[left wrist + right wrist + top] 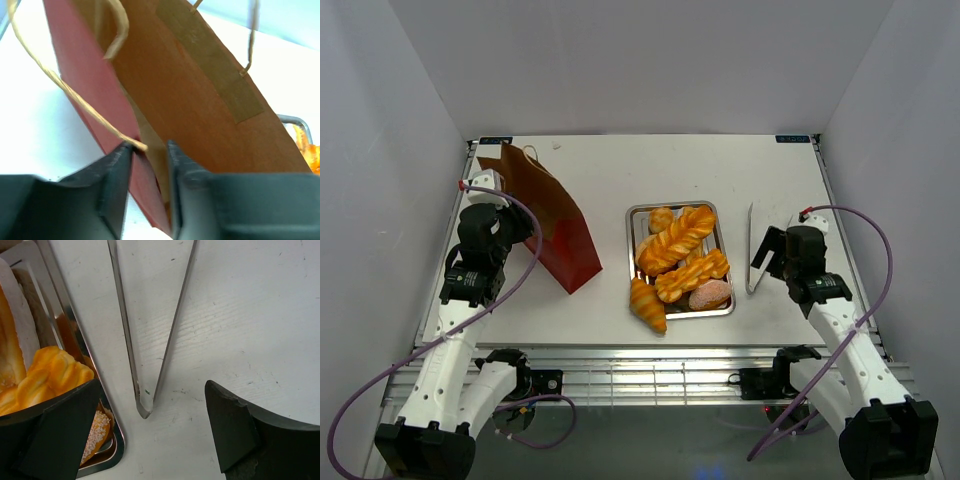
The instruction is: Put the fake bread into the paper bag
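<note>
The red paper bag [558, 225] stands tilted at the left, its kraft-lined mouth facing up and left. My left gripper [524, 230] is closing on the bag's side wall; in the left wrist view the red wall [95, 95] runs between my fingers [117, 180] and a cord handle [65, 85] crosses in front. The fake bread [675, 240] lies piled in the silver tray [675, 207], with a pinkish piece [710, 294] at the front right. One croissant [648, 305] lies over the tray's front left corner. My right gripper [767, 262] is open and empty over the tongs' joined end [144, 407].
Slim metal tongs [751, 245] lie on the table just right of the tray. In the right wrist view the tray's corner [107, 410] and a sugared pastry [95, 432] sit under my left finger. White walls enclose the table on three sides.
</note>
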Robot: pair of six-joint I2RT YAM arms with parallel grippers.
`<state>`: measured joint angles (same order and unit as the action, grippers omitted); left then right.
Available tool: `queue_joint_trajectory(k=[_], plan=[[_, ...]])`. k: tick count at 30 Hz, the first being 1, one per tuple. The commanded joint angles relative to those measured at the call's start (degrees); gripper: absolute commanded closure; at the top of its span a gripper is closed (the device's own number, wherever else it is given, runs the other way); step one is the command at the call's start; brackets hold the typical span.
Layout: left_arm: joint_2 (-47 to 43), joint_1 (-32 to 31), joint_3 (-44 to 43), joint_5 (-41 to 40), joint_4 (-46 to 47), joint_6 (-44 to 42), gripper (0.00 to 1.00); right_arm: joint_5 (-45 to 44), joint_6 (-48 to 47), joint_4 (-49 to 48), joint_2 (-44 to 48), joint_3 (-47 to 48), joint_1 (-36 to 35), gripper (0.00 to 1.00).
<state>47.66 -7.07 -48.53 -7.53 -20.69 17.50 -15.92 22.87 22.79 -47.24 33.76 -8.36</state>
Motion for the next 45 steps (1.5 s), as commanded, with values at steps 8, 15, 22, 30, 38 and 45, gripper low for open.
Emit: queue_joint_trajectory(k=[8, 15, 22, 30, 38, 45], plan=[[-1.08, 0.74, 0.11, -0.47, 0.30, -1.24, 0.67, 6.78, -2.66, -7.23, -6.18, -3.61, 0.10, 0.10], [-1.25, 0.83, 0.11, -0.82, 0.30, -1.32, 0.60, 6.87, -3.54, -11.62, -12.69, -4.93, 0.10, 0.10], [-1.60, 0.83, 0.72, -0.47, 0.56, -1.50, 0.57, 5.99, -4.85, -15.66, -20.51, -3.35, 0.10, 0.10], [-1.87, 0.83, 0.72, -0.47, 0.65, -1.50, 0.48, 4.67, -5.38, -18.74, -25.79, -2.21, 0.10, 0.10], [-2.31, 0.83, 0.90, 0.23, 0.56, -1.50, 0.40, 2.30, -5.38, -19.45, -29.74, 0.43, 0.27, 0.08], [-2.75, 0.83, 0.99, 1.03, 0.56, -1.41, 0.40, 0.81, -1.17, -18.13, -32.21, 2.54, 0.27, 0.03]])
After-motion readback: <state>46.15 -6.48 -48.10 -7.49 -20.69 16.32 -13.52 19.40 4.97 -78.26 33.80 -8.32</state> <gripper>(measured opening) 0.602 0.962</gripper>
